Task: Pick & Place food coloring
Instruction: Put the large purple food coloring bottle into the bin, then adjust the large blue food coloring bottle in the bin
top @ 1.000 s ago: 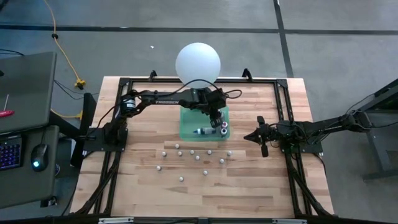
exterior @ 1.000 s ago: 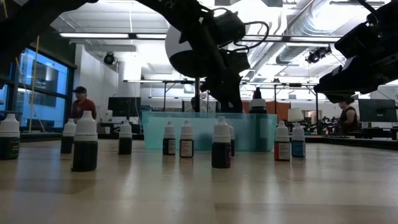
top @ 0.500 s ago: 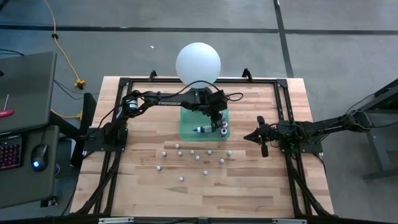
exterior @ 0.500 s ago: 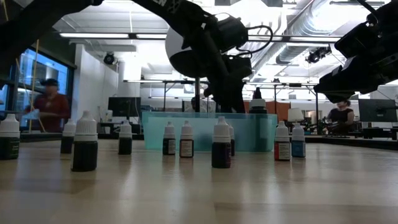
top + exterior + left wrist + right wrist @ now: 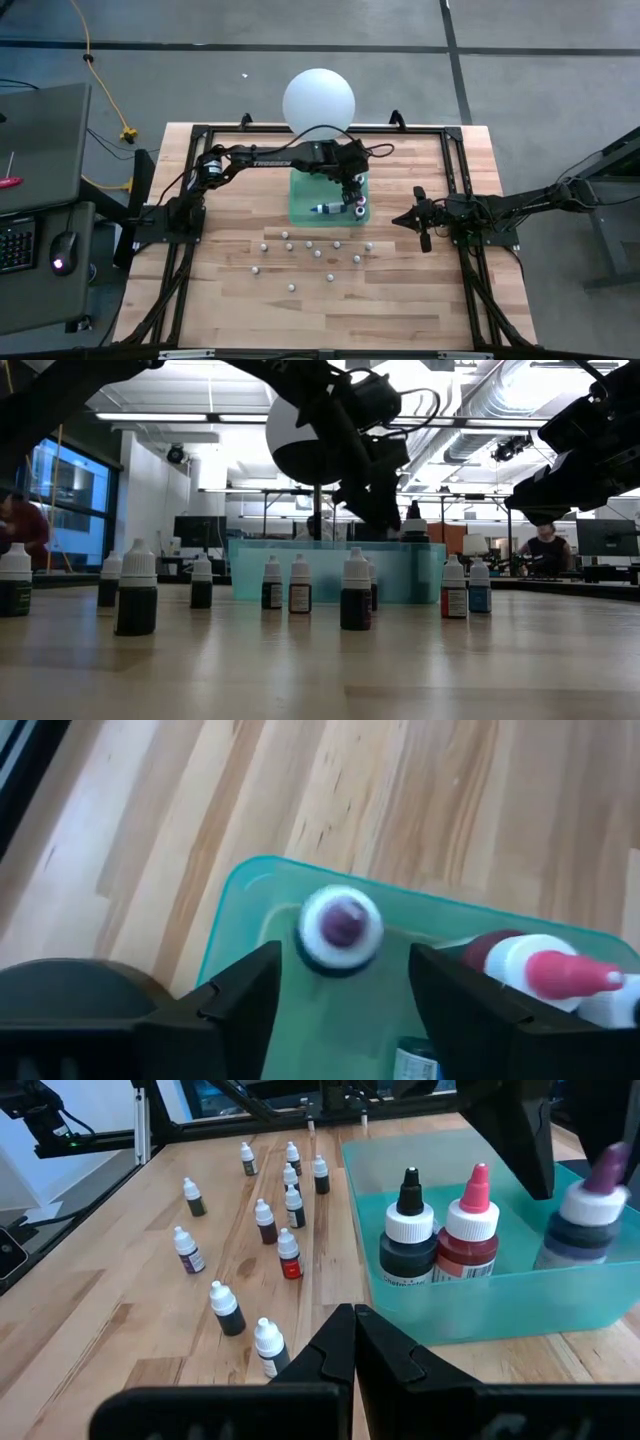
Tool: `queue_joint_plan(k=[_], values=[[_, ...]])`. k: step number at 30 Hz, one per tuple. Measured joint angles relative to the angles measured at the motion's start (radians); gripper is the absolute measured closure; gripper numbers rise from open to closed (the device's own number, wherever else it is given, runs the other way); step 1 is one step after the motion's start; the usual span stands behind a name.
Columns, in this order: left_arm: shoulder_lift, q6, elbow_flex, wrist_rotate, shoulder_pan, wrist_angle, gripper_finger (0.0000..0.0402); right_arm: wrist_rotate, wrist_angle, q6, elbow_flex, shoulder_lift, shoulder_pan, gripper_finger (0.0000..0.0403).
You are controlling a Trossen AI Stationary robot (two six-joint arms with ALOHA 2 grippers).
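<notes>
A teal tray (image 5: pixel 300 215) on the table's far middle holds food coloring bottles. One with a black top (image 5: pixel 408 1230) and one with a pink top (image 5: pixel 470 1225) stand upright, and another lies on its side (image 5: pixel 325 210). A purple-topped bottle (image 5: pixel 340 928) stands on its base in a tray corner (image 5: pixel 225 910). My left gripper (image 5: pixel 345 960) hangs open just above it, a finger on either side with a gap to each. My right gripper (image 5: pixel 355 1325) is shut at the table's right (image 5: pixel 412 220), holding nothing.
Several more small food coloring bottles (image 5: pixel 310 245) stand loose on the wood between the tray and the near edge. A big white sphere (image 5: pixel 318 98) on a stand rises behind the tray. A black frame (image 5: pixel 455 170) borders the table.
My left gripper has opened over the tray and let go of the purple-topped bottle, which now stands on the tray floor. In the low view its fingers have spread and sit a little higher than before.
</notes>
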Motion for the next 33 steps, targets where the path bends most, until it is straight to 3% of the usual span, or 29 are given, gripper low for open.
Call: queue_joint_plan(k=[17, 26, 33], values=[[-0.051, 0.024, 0.005, 0.0, 0.0, -0.088, 0.0173, 0.0, 0.0, 0.0, 0.0, 0.0, 0.0, 0.0402], [-0.082, 0.053, -0.004, 0.149, -0.004, -0.385, 0.0173, 0.0, -0.001, 0.0, 0.0, 0.0, 0.0, 0.0402], [-0.08, 0.06, -0.088, 0.167, -0.022, -0.409, 0.0174, 0.0, -0.001, 0.0, 0.0, 0.0, 0.0, 0.0402]])
